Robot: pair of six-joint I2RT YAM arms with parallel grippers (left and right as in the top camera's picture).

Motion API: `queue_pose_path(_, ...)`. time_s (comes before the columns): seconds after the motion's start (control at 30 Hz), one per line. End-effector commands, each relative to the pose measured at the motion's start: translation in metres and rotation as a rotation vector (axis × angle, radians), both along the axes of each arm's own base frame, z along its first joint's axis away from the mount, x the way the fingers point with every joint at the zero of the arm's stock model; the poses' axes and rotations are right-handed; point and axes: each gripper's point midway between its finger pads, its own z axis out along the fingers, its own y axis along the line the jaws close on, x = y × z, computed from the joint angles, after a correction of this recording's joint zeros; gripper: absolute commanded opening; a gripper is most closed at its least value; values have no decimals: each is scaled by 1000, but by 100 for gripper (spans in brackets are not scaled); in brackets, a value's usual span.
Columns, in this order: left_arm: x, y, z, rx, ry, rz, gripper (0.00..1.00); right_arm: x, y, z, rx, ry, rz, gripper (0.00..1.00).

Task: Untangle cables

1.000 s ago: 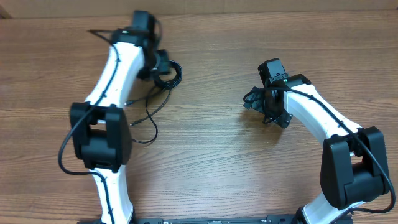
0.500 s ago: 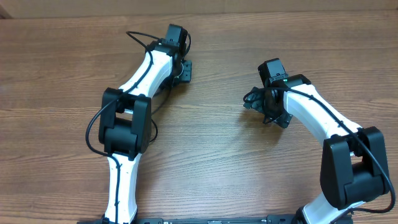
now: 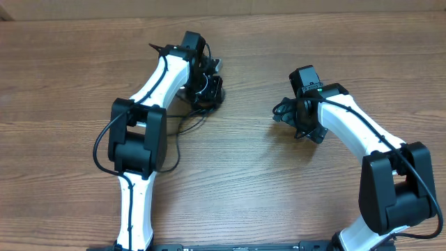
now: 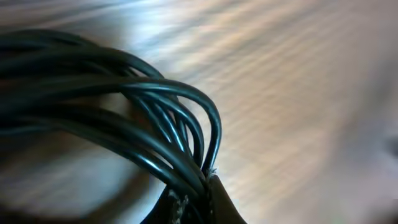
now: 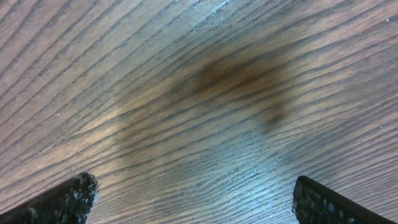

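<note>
Left fingers (image 4: 219, 205) clamp several cables (image 4: 124, 87); my right fingers (image 5: 62, 200) gape empty. Hauling the loops together could tighten knots.

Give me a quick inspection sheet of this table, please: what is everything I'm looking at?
Surface: brown wood-grain table.
Job's things: thin black cords, bunched at the tip of the left arm, with some slack trailing toward the near edge.
Clutter: nothing seen.
Grippers: left claw shut, pinching loops of the cords; right claw wide open over bare wood, holding nothing.
Cables: thicker black arm wires run along both arms and are not part of the bundle.
Surroundings: pale strip past the table's far edge; cannot tell what it is.
</note>
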Motion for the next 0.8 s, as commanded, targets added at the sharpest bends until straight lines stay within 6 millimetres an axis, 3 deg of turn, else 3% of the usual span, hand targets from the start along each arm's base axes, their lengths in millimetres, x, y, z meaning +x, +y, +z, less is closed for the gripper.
queue_pose_path(0.0, -5, -38, 129, -389, -205, -174, 4, 1, -1, -1, -3, 0, 3, 100)
queue_pose_path(0.03, -10, -40, 151, -438, -246, -206, 4, 1, -1, -1, -3, 0, 3, 100)
queue_pose_path(0.1, -16, -41, 176, -471, -303, -240, 4, 1, -1, -1, -3, 0, 3, 100)
queue_pose_path(0.2, -25, -39, 199, -469, -387, -300, 4, 1, -1, -1, -3, 0, 3, 100)
queue_pose_path(0.27, -30, -38, 197, -462, -395, -333, 4, 1, -1, -1, -3, 0, 2, 100)
queue_pose_path(0.5, -52, -29, 132, -188, -357, -476, 4, 1, -1, -1, -3, 0, 3, 100)
queue_pose_path(0.77, -58, -50, 94, -102, -421, -603, 4, 1, -1, -1, -3, 0, 3, 100)
